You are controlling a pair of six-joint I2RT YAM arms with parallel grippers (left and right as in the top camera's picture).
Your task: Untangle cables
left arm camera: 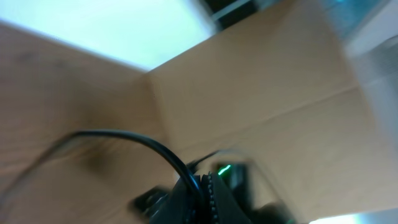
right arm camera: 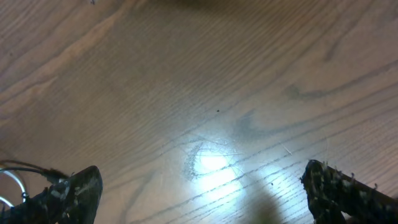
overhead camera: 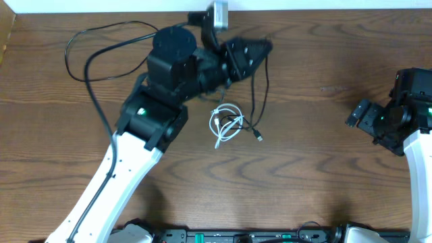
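In the overhead view my left gripper [overhead camera: 260, 48] is lifted near the table's far edge and is shut on a thin black cable [overhead camera: 266, 84]. That cable hangs down to a small plug [overhead camera: 259, 137] on the table. A white cable [overhead camera: 226, 125] lies coiled below the gripper, with another thin black cable [overhead camera: 237, 121] crossing it. The left wrist view is blurred; the jaws [left arm camera: 202, 186] pinch the black cable [left arm camera: 143, 140]. My right gripper [overhead camera: 358, 116] is far right, open and empty, with its fingers wide apart over bare wood [right arm camera: 205, 186]. A bit of the cables [right arm camera: 12, 177] shows at the left edge of that view.
A thicker black arm cable [overhead camera: 88, 47] loops over the far left of the brown wooden table [overhead camera: 317, 169]. The table's far edge [overhead camera: 324, 10] runs just behind the left gripper.
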